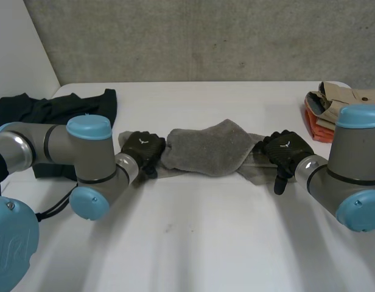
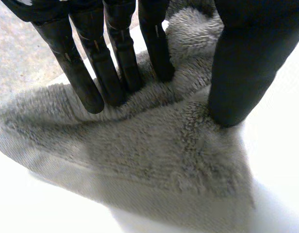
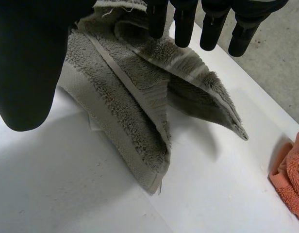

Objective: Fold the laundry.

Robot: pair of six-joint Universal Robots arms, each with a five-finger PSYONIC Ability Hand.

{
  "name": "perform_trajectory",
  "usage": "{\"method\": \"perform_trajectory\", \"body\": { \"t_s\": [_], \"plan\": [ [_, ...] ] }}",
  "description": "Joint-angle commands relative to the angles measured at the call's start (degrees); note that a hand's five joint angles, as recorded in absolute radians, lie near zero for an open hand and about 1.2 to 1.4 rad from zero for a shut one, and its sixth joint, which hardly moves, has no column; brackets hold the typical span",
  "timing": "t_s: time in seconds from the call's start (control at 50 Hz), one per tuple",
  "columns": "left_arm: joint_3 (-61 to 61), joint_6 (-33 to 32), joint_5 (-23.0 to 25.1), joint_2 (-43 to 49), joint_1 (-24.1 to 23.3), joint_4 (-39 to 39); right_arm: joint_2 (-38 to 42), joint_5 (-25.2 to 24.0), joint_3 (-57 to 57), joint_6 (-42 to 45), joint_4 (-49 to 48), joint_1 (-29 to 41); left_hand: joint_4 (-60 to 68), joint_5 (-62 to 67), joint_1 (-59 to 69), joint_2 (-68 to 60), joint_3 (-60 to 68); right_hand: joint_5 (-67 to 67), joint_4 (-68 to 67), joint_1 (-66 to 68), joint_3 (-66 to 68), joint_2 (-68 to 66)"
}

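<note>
A grey towel [image 1: 212,149] lies bunched across the middle of the white table [image 1: 193,243]. My left hand [image 1: 142,148] is on its left end. In the left wrist view the fingers [image 2: 115,63] and thumb [image 2: 237,73] dig into the pile of the towel [image 2: 164,160] and pinch a ridge of it between them. My right hand [image 1: 288,148] is at the towel's right end. Seen from the right wrist, its straight fingers [image 3: 212,24] and thumb [image 3: 28,63] hang spread above the folded layers of the towel [image 3: 135,107], clear of the cloth.
A black garment [image 1: 53,109] lies at the table's far left corner. An orange cloth [image 1: 315,125] with tan pieces on it sits at the far right edge, near my right arm, and shows beside the towel's end [image 3: 290,179]. A grey wall stands behind the table.
</note>
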State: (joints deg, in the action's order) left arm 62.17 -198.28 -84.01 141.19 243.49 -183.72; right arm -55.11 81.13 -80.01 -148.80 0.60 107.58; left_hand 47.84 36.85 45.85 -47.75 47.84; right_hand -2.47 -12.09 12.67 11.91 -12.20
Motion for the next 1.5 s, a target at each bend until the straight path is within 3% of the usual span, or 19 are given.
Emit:
{"method": "perform_trajectory", "body": {
  "t_s": [0.02, 0.16, 0.22, 0.38, 0.54, 0.62, 0.82, 0.92, 0.98, 1.0, 1.08, 1.14, 1.32, 1.5],
  "plan": [
    [-1.7, -0.4, 0.0, 1.2, 0.1, -0.7, 0.0, 0.0, -0.2, 0.0, -0.1, 0.0, 9.0, 10.0, 11.0, -9.1, 9.0, 2.5, 2.1, -2.7, -1.9, 2.2],
    [-3.5, -2.5, 0.0, 2.7, 0.3, -1.2, 0.0, 0.1, -0.1, 0.0, -0.2, 0.0, 16.9, 17.8, 18.8, -16.9, 16.9, 2.5, 2.1, -2.7, -1.9, 2.2],
    [-4.0, -4.1, 0.0, 3.4, 0.8, -1.4, 0.0, 0.2, 0.0, 0.0, -0.5, -0.3, 31.0, 31.9, 32.9, -31.0, 31.0, 2.5, 2.1, -2.7, -1.9, 2.2],
    [-3.2, -6.1, -1.0, 2.2, 1.4, -1.1, -0.9, 0.4, 0.9, -0.1, -0.8, -0.6, 32.2, 33.1, 34.1, -32.2, 32.2, 2.5, 2.1, -2.7, -1.9, 2.2],
    [4.1, -5.0, -2.5, -13.4, 0.8, -0.7, -1.1, 0.2, 9.2, -0.1, 0.2, -1.8, 32.2, 33.1, 34.1, -32.2, 32.2, 2.5, 2.1, -2.7, -1.9, 2.2],
    [6.7, -4.7, -2.5, -19.8, 0.3, -0.6, 2.7, -0.4, 16.1, 0.7, 2.9, -2.7, 32.2, 33.1, 34.1, -32.2, 32.2, 2.5, 2.1, -2.7, -1.9, 2.2],
    [10.1, -4.0, -2.5, -28.6, 0.1, 0.0, 17.0, -10.1, 31.0, 2.5, 10.2, -2.9, 32.2, 33.1, 34.1, -32.2, 32.2, 1.1, 0.7, -1.3, -0.5, 0.8],
    [10.3, -0.7, -2.4, -31.8, -0.3, 0.3, 21.8, -9.9, 35.3, 1.9, 5.6, -2.8, 32.2, 33.1, 34.1, -32.2, 32.2, -23.5, -23.9, 23.3, 24.0, -23.7],
    [10.5, 0.5, -2.4, -33.9, -0.3, 0.3, 22.7, -7.7, 36.3, 1.8, -0.6, -2.9, 32.2, 33.1, 34.1, -32.2, 32.2, -67.4, -67.8, 67.2, 68.0, -67.7],
    [10.5, 0.6, -2.4, -34.3, -0.2, 0.3, 22.6, -6.9, 36.3, 1.8, -1.9, -3.0, 32.2, 33.1, 34.1, -32.2, 32.2, -67.5, -67.9, 67.3, 68.1, -67.8],
    [10.3, 0.4, -2.5, -36.1, 0.5, 0.3, 19.5, -2.8, 35.3, 2.4, -5.5, -3.0, 32.2, 33.1, 34.1, -32.2, 32.2, -67.5, -67.9, 67.3, 68.1, -67.8],
    [10.2, 0.3, -2.4, -37.9, 2.3, 0.3, 11.5, -3.0, 30.4, 3.0, -5.7, -3.7, 32.2, 33.1, 34.1, -32.2, 32.2, -67.5, -67.9, 67.3, 68.1, -67.8],
    [9.8, 0.5, -1.1, -43.5, 9.8, 0.3, -17.0, -10.0, 19.6, 7.1, 1.3, -14.0, 32.2, 33.1, 34.1, -32.2, 32.2, -67.5, -67.9, 67.3, 68.1, -67.8],
    [9.5, 0.8, 3.0, -47.6, 14.0, 2.3, -31.9, -13.8, 19.6, 7.5, 13.7, -18.5, 32.2, 33.1, 34.1, -32.2, 32.2, -67.5, -67.9, 67.3, 68.1, -67.8]
  ]
}}
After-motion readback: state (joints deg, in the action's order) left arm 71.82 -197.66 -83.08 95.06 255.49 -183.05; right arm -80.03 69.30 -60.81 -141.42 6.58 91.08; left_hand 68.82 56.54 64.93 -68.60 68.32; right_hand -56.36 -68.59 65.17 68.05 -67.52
